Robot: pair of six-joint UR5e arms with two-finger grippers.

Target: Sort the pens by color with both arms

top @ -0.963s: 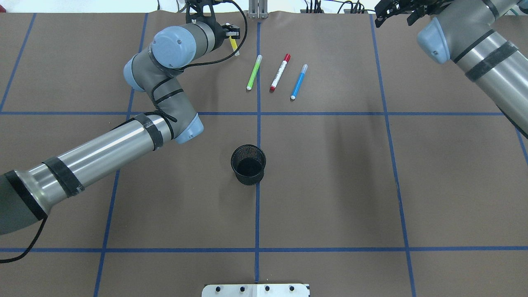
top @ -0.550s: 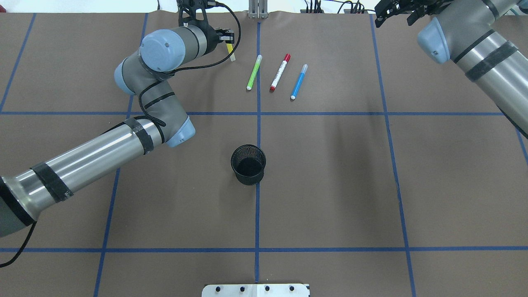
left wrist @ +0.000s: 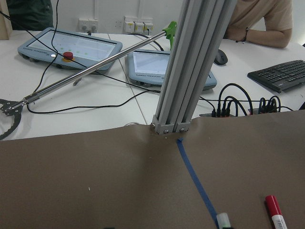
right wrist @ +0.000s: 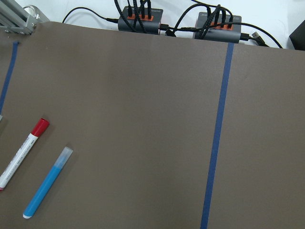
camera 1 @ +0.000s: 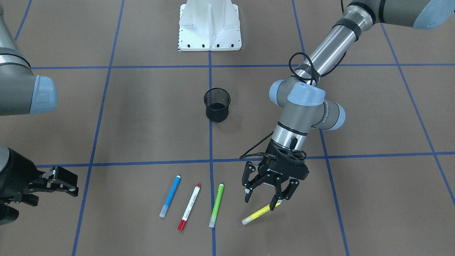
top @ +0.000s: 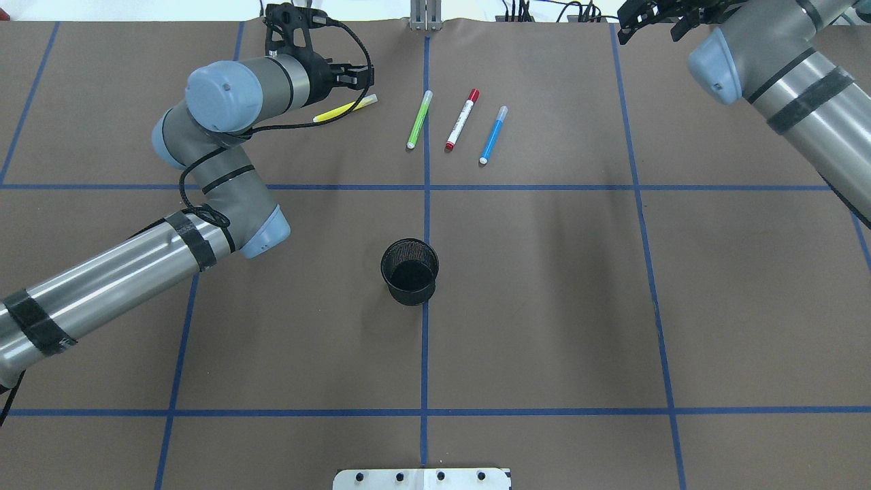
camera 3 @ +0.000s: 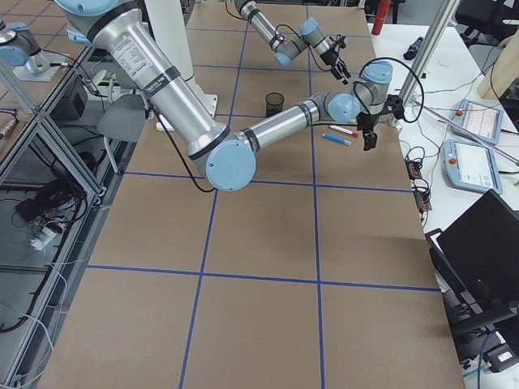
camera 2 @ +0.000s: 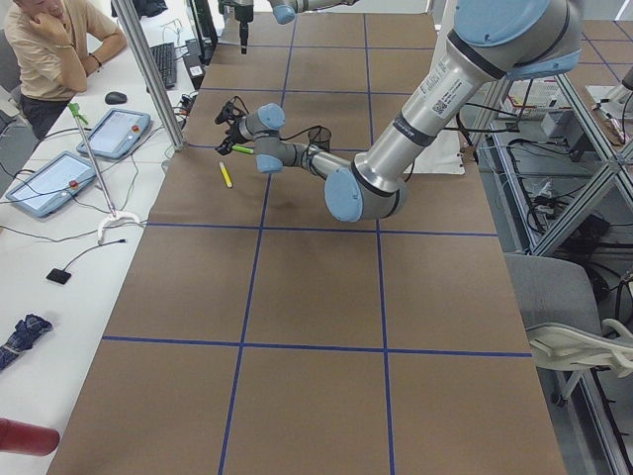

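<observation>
Left claw (camera 1: 259, 203), lower centre-right of the front view: fingers spread wide, gripping nothing. Yellow pen (camera 1: 260, 212) lies flat on the tabletop (camera 1: 373, 213) just beneath it, one end under a fingertip; they do not touch. Green pen (camera 1: 216, 205), red-capped pen (camera 1: 189, 207) and blue pen (camera 1: 170, 196) lie in a row to its left, each apart. Right claw (camera 1: 75, 185), lower left edge: spread, empty.

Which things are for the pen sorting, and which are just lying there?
For the job: yellow pen, green pen, red-capped pen, blue pen, black mesh cup, left gripper, right gripper.
Just lying about: white base, keyboard.
</observation>
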